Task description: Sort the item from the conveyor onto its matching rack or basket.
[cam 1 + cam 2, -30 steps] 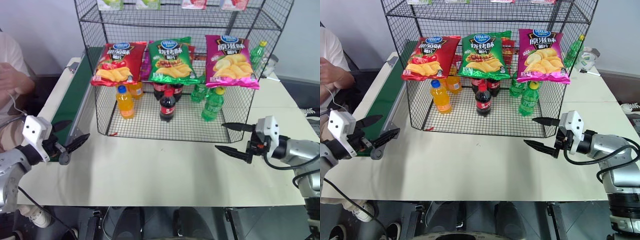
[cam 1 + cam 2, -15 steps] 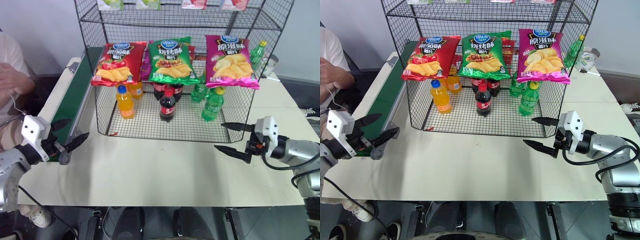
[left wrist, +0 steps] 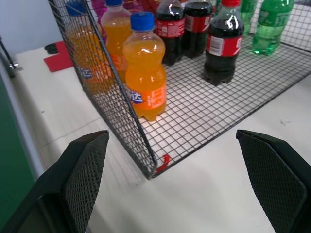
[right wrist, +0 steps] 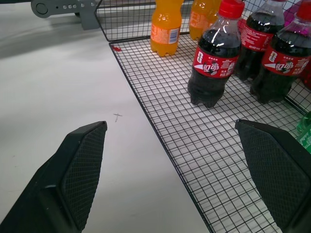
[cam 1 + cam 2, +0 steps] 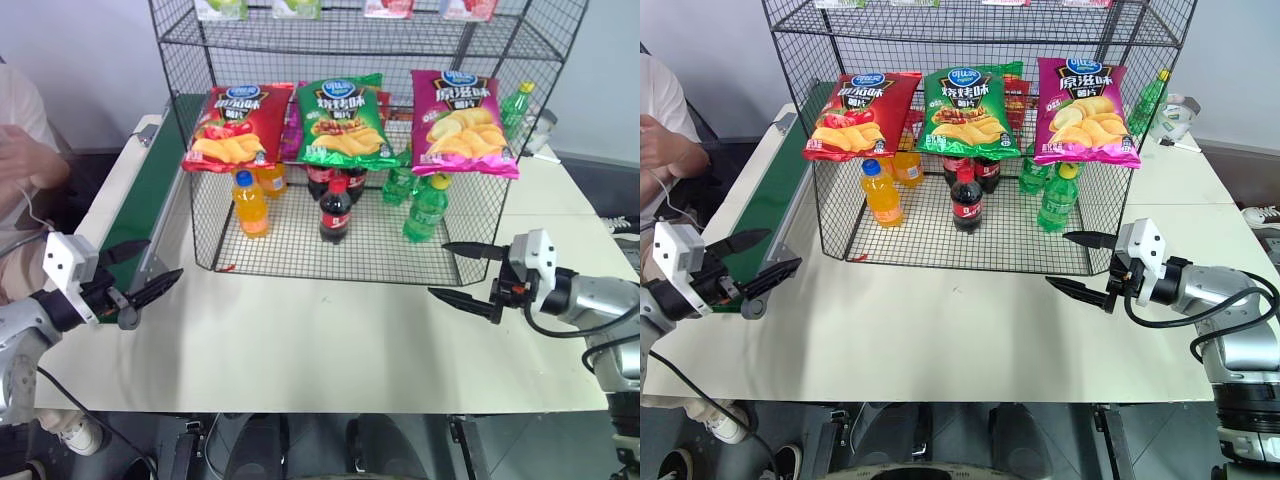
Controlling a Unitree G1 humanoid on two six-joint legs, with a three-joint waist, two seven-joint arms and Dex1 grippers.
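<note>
the rack (image 5: 200, 120) stood on the table (image 5: 330, 330), the green crisp bag (image 5: 345, 125) already on its shelf; the belt (image 5: 150, 200) looked bare. both claws, left (image 5: 140, 270) and right (image 5: 465, 275), gaped empty. best to wait low for the next item.

The green crisp bag (image 5: 343, 124) is leaning face-out on the black wire rack (image 5: 300, 250), between two other bags. The green conveyor (image 5: 150, 195) is running along the rack's left side.
</note>
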